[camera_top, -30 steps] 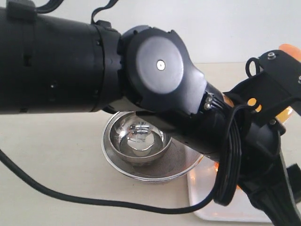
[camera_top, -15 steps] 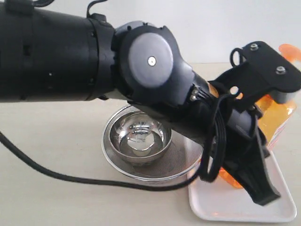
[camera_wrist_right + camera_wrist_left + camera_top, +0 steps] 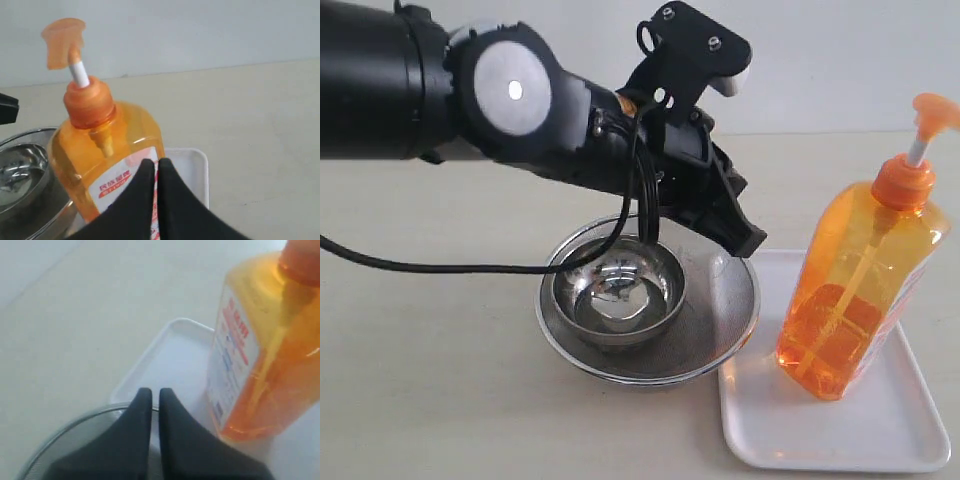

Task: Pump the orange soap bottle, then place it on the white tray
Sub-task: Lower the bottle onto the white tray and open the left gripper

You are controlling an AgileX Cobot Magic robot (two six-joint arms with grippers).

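One orange soap bottle [image 3: 860, 290] stands upright on one white tray [image 3: 880, 445] in the exterior view, beside one steel bowl [image 3: 620, 295] nested in one strainer [image 3: 725, 325] on the worktop [image 3: 430, 400]. The left gripper [image 3: 752, 244] hangs over the strainer's rim. Left wrist view: its jaws are together, gripping nothing. Right wrist view: the right gripper [image 3: 156, 167] has its jaws together too, with the bottle's label behind them.

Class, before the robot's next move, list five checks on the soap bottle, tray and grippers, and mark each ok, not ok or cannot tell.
1. Orange soap bottle upright: ok.
2. Its base inside the rim of the white tray: ok.
3. Left gripper shut, apart from the bottle: ok.
4. Right gripper shut, holding nothing: ok.
5. Pump head pressed: cannot tell.
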